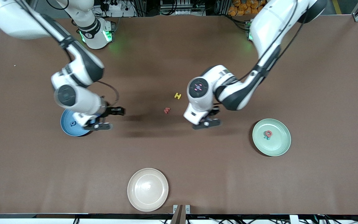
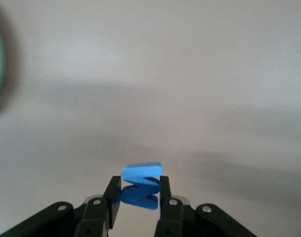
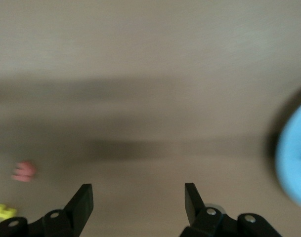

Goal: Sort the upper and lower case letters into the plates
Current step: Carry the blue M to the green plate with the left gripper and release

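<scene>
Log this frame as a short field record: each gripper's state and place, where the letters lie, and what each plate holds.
left gripper: shut on blue letter, above bare table
right gripper: open, empty, by the blue plate's edge
blue plate: toward the right arm's end, one small dark letter visible on it, part of the plate hidden by the gripper
green plate: toward the left arm's end, red letter and teal letter on it
cream plate: nearest the front camera, no letters
loose on table: yellow letter, red-orange letter
</scene>
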Robot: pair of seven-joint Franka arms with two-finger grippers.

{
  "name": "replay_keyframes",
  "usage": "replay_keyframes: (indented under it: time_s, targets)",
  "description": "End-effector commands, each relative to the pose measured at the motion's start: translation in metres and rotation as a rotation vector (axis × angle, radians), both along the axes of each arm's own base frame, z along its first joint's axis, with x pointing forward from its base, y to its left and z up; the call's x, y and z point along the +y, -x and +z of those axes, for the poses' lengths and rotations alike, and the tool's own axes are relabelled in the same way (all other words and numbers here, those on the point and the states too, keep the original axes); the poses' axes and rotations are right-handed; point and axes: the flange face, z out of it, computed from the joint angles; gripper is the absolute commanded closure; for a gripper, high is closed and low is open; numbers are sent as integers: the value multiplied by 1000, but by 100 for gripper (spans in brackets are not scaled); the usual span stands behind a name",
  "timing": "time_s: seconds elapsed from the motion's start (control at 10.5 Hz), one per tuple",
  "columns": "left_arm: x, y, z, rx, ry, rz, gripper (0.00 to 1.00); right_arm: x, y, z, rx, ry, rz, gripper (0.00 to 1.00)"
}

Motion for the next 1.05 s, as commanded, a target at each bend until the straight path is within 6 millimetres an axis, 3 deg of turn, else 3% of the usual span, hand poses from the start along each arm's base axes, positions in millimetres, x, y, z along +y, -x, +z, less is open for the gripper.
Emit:
replay_keyframes:
  time_s: [0.0, 0.1, 0.29, 0.57, 0.76, 0.86, 0.95]
  targets:
    - [89, -35, 28, 72, -9, 54, 100, 38, 10, -10, 5, -38, -137, 17]
    - [144, -57, 30, 111, 3, 54, 100, 41, 11, -15, 14, -38, -145, 17]
    - [226, -85, 31, 152, 49, 16, 100, 38, 10, -15, 17, -33, -150, 17]
    - [260, -93, 1, 191, 59, 36, 100, 20, 0, -20, 12, -24, -186, 17]
    - [278, -100, -28, 185, 44, 43, 99, 25, -4, -20, -23, -49, -191, 17]
    - [278, -100, -31, 188, 42, 42, 90, 33, -1, -20, -24, -50, -178, 17]
    - [278, -99, -31, 190, 41, 39, 67, 34, -2, -17, -27, -51, -194, 17]
